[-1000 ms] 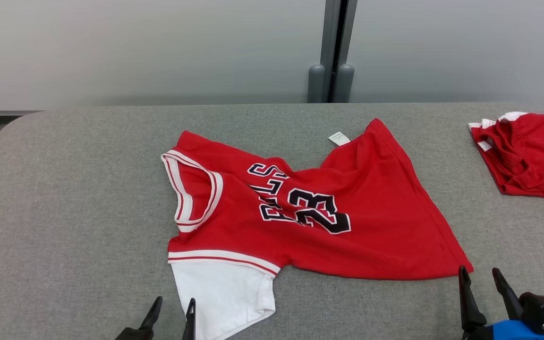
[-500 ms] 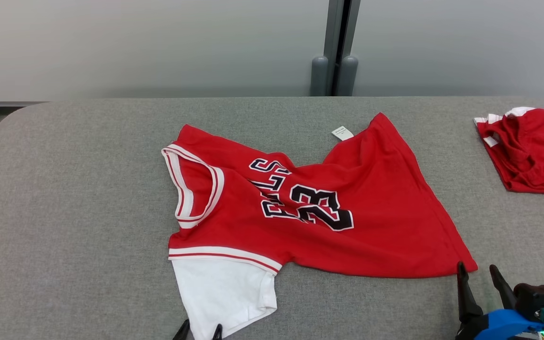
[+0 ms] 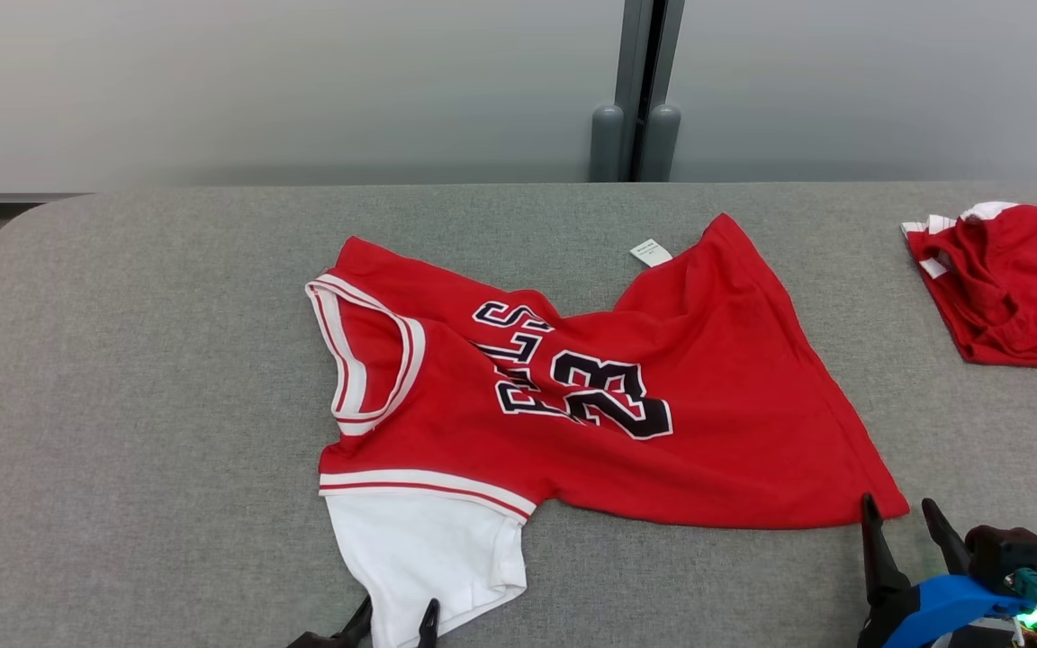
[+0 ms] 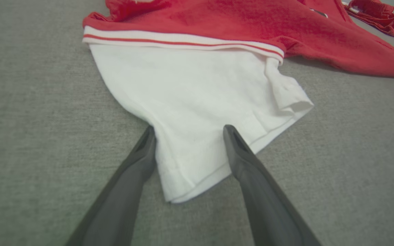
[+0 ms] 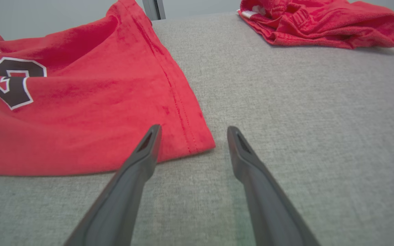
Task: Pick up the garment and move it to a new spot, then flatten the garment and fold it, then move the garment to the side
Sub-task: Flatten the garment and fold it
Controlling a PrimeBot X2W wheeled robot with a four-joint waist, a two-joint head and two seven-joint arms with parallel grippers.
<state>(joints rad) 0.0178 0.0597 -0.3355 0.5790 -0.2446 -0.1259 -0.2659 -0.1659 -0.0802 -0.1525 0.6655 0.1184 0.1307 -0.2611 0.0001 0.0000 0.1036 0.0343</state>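
**Watching the garment (image 3: 572,405) lying crumpled across the bench (image 3: 122,405)**

I am looking down at a red jersey that is lying roughly in the middle of the grey bench, with its collar pointing left and its hem fanning out to the right. It is not lying flat: a fold is running through the black lettering and the number 23. A white sleeve (image 3: 424,549) is sticking out from under the striped red armhole towards the near edge. A small white label (image 3: 651,253) is showing at the far side of the garment.

My left hand (image 3: 398,603) is sitting at the near edge with its fingers spread and nothing pinched. In the left wrist view that hand (image 4: 189,128) is straddling the near tip of the white sleeve (image 4: 197,102): one finger is lying along the sleeve's left edge and the other is reaching over the cloth.

My right hand (image 3: 897,501) is also standing spread and is gripping nothing. In the right wrist view that hand (image 5: 193,127) is framing the garment's near right corner, with the left finger crossing the red cloth and the right finger over bare bench.

A second red garment (image 3: 1014,288) is lying bunched at the far right, well apart from the jersey.
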